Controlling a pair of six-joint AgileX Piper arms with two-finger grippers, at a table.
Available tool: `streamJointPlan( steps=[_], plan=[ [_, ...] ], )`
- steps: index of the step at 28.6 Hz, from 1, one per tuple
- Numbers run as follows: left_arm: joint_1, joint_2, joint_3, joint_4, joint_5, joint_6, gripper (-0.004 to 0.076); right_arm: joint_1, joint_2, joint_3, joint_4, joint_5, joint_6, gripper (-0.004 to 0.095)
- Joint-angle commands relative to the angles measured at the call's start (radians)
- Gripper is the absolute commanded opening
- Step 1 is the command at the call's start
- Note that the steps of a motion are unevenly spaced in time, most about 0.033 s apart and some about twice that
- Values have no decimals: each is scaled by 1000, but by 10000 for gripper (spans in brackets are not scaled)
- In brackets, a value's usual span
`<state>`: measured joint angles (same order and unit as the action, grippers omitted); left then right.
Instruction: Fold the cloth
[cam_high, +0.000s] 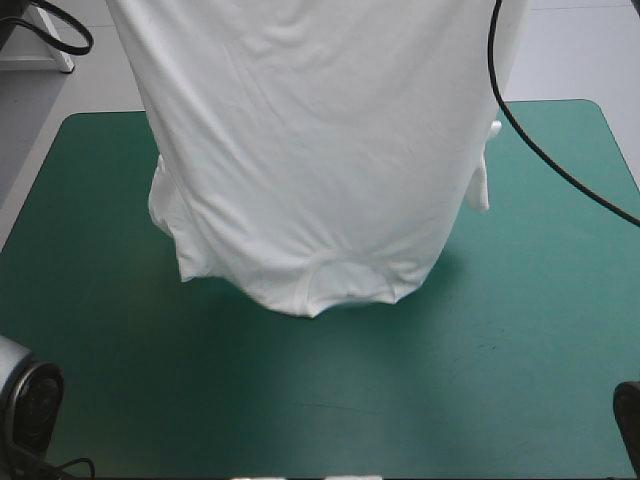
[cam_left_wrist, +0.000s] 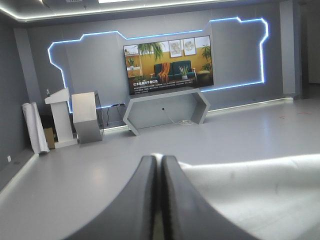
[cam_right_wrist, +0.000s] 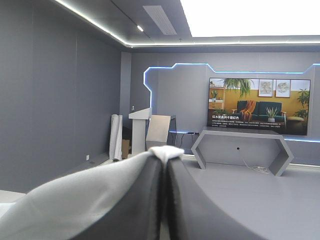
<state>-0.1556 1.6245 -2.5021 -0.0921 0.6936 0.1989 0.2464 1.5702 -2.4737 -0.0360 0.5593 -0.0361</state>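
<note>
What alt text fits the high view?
A white T-shirt hangs lifted over a teal-green table, collar end lowest, a sleeve drooping on each side. Its top runs out of view.

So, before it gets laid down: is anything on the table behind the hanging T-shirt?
Beside and in front of the T-shirt only the teal-green cover shows. The stretch behind the hanging cloth is hidden by it, so that part cannot be checked.
</note>
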Motion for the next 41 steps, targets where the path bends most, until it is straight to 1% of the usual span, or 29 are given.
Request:
streamJointPlan(
  steps=[1,5,8,9,10,12,14,16,17,19,21,23,28,30,32,33,34,35,36,38,41],
  plan=[
    [-1,-61,-22,-9,-85,14,-10,-2,-37,-21,-11,-48,-7,-18],
    [-1,-48,-22,3,-76,51,-10,-2,-18,-19,-21,-2,-7,-18],
    [-1,-7,-22,3,-22,52,-10,-2,17,-17,-34,93,-5,-18],
    [-1,14,-22,3,15,52,-10,-2,36,-17,-45,157,1,-18],
    [-1,40,-22,0,62,52,-10,-2,59,-17,-60,246,24,-18],
    [-1,101,-22,-12,176,50,-10,-2,121,-17,-90,396,81,-18],
    [-1,166,-22,-14,283,50,-10,-2,191,-17,-94,553,93,-18],
    [-1,242,-20,-14,382,48,-10,-2,282,-17,-92,671,91,-18],
    [-1,270,-14,-14,412,37,-10,-2,319,-17,-92,695,91,-18],
    [-1,329,18,-14,456,-1,-10,-2,385,24,-42,695,90,-18],
    [-1,367,74,-25,470,-1,-10,-2,408,98,13,693,74,-18],
    [-1,383,138,-40,474,4,-10,-2,408,177,36,693,69,-18],
    [-1,355,354,-45,489,44,-10,-2,318,494,24,683,36,-17],
    [-1,325,480,-52,484,44,-10,-2,251,645,15,642,36,-17],
    [-1,275,623,-68,441,44,-10,0,185,781,9,612,36,-18],
    [-1,211,802,-102,384,52,-10,0,125,909,7,607,36,-18],
    [-1,168,894,-124,344,59,-10,0,94,977,7,609,36,-18],
    [-1,80,1057,-150,274,64,-10,0,34,1108,7,612,36,-18],
    [-1,27,1141,-150,246,64,-10,0,5,1170,7,616,30,-18],
    [-1,-69,1277,-143,231,57,-10,0,-49,1273,9,624,30,-18],
    [-1,-224,1464,-125,283,50,-10,0,-141,1414,9,648,28,-18]
  ],
)
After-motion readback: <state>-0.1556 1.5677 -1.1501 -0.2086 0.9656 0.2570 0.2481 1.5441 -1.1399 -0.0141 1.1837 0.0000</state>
